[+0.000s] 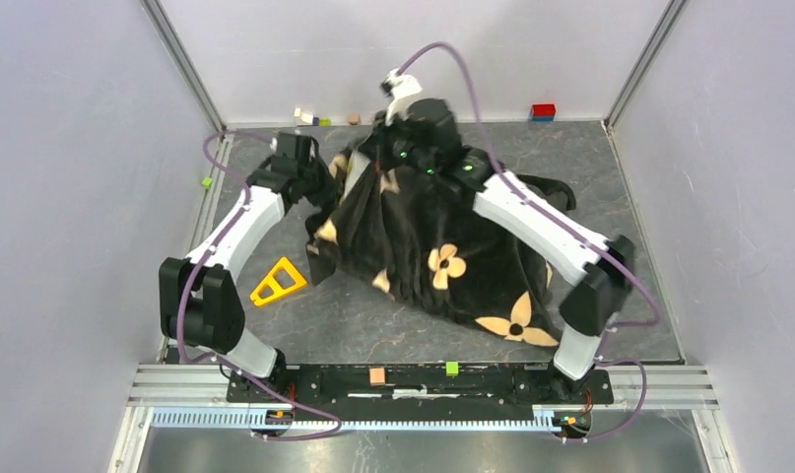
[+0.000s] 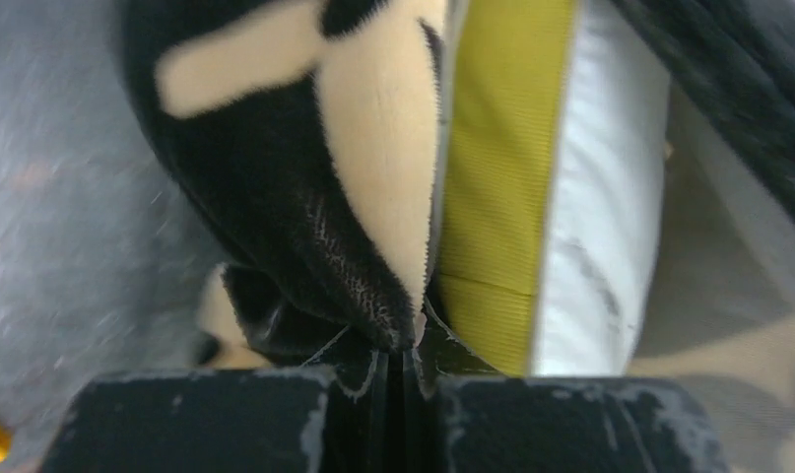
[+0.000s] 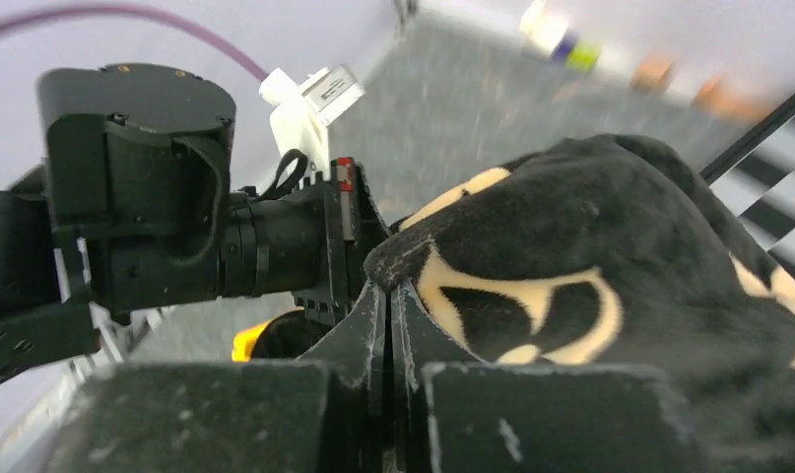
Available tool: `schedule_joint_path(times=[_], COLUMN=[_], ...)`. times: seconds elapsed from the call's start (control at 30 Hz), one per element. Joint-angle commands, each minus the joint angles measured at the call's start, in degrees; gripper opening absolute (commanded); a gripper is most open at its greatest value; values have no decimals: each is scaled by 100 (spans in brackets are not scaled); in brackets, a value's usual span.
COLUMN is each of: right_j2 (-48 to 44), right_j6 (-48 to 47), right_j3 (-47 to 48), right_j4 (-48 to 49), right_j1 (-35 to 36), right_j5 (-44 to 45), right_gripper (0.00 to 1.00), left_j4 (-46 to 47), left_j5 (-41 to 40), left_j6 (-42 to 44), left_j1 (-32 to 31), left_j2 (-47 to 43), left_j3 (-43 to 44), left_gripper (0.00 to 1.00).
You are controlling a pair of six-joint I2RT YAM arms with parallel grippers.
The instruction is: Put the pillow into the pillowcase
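The black plush pillowcase [image 1: 423, 241] with tan flower motifs hangs lifted over the middle of the table, bulging down to the front right. My left gripper [image 1: 326, 182] is shut on its left edge, and my right gripper [image 1: 398, 158] is shut on its top edge near the back. In the left wrist view the pinched pillowcase [image 2: 295, 217] edge lies beside the pillow [image 2: 600, 187], whose yellow band and white face show inside the opening. In the right wrist view the pillowcase [image 3: 590, 246] hem sits between my shut fingertips [image 3: 373, 315], with the left arm's wrist close by.
A yellow triangle [image 1: 278, 282] lies on the table under the left arm. Small blocks [image 1: 309, 117] and a red and blue block [image 1: 543, 111] sit along the back wall. A green cube [image 1: 206, 181] lies at the left edge. A checkered board [image 3: 777, 187] shows at the right.
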Motion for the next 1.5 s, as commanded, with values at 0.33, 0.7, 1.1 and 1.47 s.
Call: schedule_joint_path(times=[0.33, 0.7, 1.1, 1.47], right_j2=[246, -657, -507, 404], right_j6=[27, 485, 804, 786], right_j3=[791, -2534, -2349, -1134], right_j4=[-953, 413, 646, 436], right_j1=[-831, -91, -218, 342], right_j5=[-746, -623, -807, -1063], right_gripper=[0, 0, 0, 23], left_j4=[1777, 1123, -218, -403], left_j5=[-757, -938, -1055, -1134], left_j6=[-989, 39, 1254, 1258], left_j1=[-2276, -766, -463, 62], left_j2=[537, -221, -536, -256], left_j3=[-915, -2092, -456, -19], left_gripper=[2, 2, 3, 68])
